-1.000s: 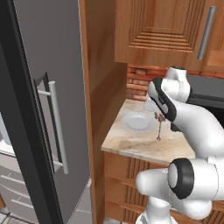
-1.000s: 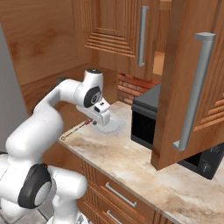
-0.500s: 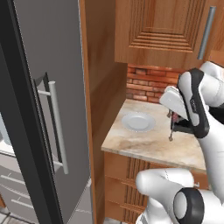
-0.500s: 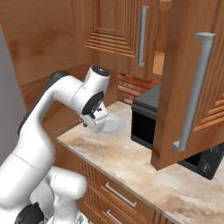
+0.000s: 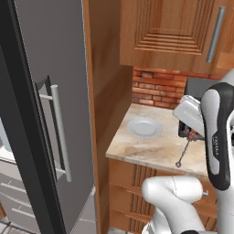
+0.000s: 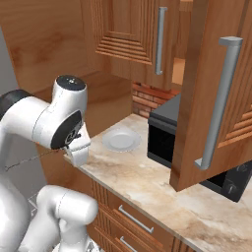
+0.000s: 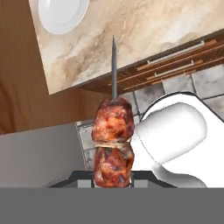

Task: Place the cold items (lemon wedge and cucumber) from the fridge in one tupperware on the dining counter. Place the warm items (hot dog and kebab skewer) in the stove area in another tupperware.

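While you carry the kebab skewer (image 7: 113, 144) above the counter (image 5: 151, 148), note that the gripper (image 7: 112, 181) pinches it at the meat chunks, with the thin stick pointing away past the white plate (image 7: 62, 15). Judge it light and stiff, but the browned chunks look greasy and could slide or rotate on the stick. Keep your hold on the meat rather than the bare stick, and avoid swinging the long tip.
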Robot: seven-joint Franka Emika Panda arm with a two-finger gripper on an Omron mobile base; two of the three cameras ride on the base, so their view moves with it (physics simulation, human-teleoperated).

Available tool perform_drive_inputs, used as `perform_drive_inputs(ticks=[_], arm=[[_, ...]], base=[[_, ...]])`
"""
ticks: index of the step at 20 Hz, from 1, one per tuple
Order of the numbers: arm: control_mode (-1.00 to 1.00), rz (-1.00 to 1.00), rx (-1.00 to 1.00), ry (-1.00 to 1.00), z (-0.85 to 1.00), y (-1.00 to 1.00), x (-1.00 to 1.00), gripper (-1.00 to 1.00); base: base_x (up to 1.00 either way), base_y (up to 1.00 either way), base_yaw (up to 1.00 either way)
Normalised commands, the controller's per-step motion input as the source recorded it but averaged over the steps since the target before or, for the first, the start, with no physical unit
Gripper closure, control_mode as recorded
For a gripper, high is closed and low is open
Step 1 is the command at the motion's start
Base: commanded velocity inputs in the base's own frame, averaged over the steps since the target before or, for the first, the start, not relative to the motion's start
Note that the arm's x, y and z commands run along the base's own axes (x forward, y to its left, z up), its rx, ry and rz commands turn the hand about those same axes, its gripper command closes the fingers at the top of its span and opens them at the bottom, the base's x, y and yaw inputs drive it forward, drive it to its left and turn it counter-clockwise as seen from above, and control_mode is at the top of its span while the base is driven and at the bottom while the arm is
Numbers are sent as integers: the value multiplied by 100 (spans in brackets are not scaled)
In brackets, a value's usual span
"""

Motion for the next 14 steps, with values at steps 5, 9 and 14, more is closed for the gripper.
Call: perform_drive_inputs(ticks=[5,9,14], arm=[[-100,-9,-14,4,3,2,-99,100],[-100,-14,-20,6,1,2,-34,100],[-100,-19,-2,14,14,33,-26,100]], base=[[0,0,0],[0,0,0],[0,0,0]])
